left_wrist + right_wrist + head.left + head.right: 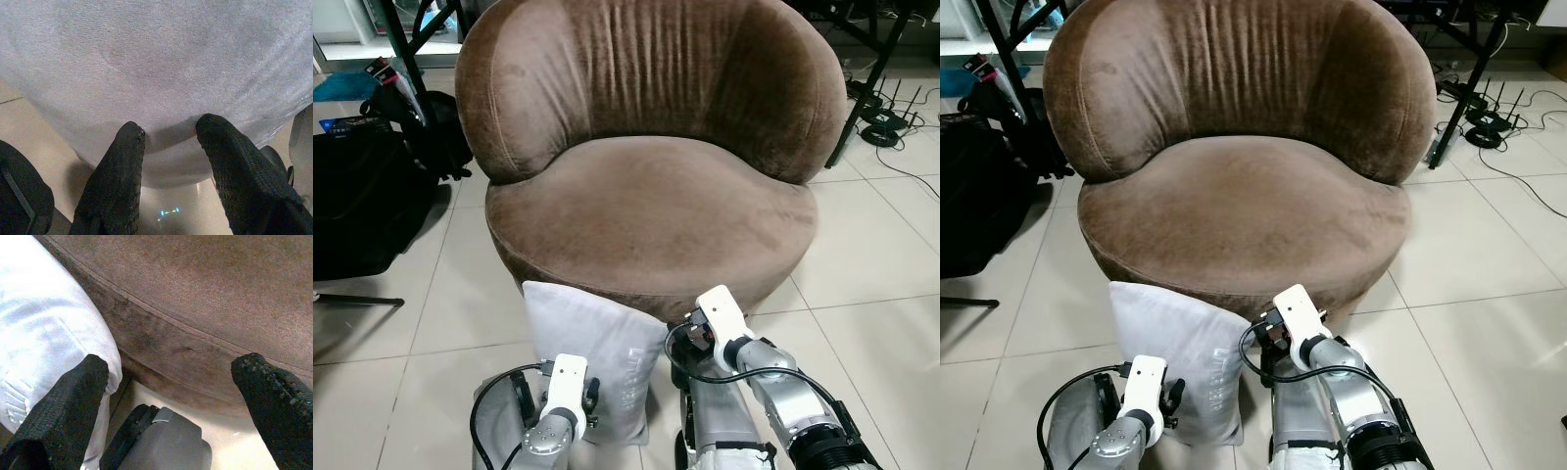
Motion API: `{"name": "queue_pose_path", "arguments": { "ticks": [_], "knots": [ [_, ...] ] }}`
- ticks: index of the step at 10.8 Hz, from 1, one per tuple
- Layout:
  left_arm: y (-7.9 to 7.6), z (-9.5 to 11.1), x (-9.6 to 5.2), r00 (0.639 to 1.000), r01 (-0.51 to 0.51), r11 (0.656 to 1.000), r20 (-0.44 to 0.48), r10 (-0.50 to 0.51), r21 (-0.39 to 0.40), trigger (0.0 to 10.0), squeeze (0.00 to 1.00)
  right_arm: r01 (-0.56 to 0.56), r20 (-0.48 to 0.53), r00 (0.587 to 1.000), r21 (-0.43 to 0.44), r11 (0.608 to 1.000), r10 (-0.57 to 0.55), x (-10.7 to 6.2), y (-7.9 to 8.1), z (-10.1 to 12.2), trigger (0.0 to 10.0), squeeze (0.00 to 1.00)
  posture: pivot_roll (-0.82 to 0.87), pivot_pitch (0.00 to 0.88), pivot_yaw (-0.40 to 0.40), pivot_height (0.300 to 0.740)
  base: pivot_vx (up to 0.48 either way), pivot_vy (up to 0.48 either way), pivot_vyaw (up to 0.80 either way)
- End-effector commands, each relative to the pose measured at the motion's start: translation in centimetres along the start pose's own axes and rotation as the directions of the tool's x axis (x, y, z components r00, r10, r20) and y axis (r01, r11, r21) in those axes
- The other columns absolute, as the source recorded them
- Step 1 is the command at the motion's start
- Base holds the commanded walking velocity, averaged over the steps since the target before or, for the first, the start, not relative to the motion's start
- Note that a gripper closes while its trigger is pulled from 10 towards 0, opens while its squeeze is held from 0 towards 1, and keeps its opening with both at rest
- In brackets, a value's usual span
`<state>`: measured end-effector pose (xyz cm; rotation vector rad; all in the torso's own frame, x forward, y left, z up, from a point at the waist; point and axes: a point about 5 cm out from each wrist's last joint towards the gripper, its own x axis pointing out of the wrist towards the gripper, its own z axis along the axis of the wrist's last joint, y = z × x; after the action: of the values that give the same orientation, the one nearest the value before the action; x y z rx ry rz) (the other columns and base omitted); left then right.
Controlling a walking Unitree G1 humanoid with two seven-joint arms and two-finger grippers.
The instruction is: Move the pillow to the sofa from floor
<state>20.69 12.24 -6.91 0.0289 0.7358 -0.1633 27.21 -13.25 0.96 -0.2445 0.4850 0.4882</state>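
Observation:
A light grey pillow [592, 338] stands on edge on the tiled floor, leaning against the front of the brown round sofa chair [651, 206]. My left gripper [168, 132] is low at the pillow's near face, open, with both black fingertips [129, 139] touching the fabric. My right gripper [176, 377] is wide open at the pillow's right edge. One of its fingers [73, 396] is beside the pillow [44, 342]. The other is in front of the sofa's lower rim [195, 347]. The pillow's lower left part is hidden behind my left arm.
A black bag [362, 196] lies on the floor left of the sofa. Black routers with cables [886, 117] and a stand leg [867, 78] are behind it on the right. Open tile floor [871, 264] lies to the sofa's right.

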Motion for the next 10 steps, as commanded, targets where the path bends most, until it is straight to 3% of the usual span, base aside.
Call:
{"name": "queue_pose_path", "arguments": {
  "ticks": [1, 2, 7, 10],
  "knots": [
    [1.8, 2.8, 0.8, 0.999, -0.036, 0.999, 0.04, 0.035, 0.022, 10.0, 0.0, 0.003, 0.007, 1.0, -0.004, 1.0, -0.003, 0.2, 0.0, 0.3, 10.0, 0.0, -0.22, 0.0, 0.03, 0.463, 0.0, 0.0, 0.0],
    [2.4, 9.5, 2.2, 0.991, -0.054, 0.998, 0.121, 0.05, 0.034, 10.0, 0.0, 0.007, 0.004, 1.0, -0.002, 1.0, -0.007, 0.2, -0.1, 0.3, 10.0, 0.0, -0.22, 0.0, 0.026, 0.463, 0.0, 0.0, 0.0],
    [1.8, 9.2, 2.3, 0.996, -0.029, 0.999, 0.084, 0.027, 0.013, 10.0, 0.0, 0.001, -0.001, 1.0, -0.007, 1.0, -0.001, 0.4, -0.1, 0.2, 10.0, 0.0, -0.21, 0.0, 0.019, 0.463, 0.0, 0.0, 0.0],
    [1.5, 10.0, 2.3, 0.992, -0.008, 1.0, 0.127, 0.007, 0.008, 10.0, 0.0, -0.003, -0.007, 1.0, -0.007, 1.0, 0.003, 0.4, 0.0, 0.1, 10.0, 0.0, -0.21, 0.0, 0.019, 0.463, 0.0, 0.0, 0.0]
  ]
}}
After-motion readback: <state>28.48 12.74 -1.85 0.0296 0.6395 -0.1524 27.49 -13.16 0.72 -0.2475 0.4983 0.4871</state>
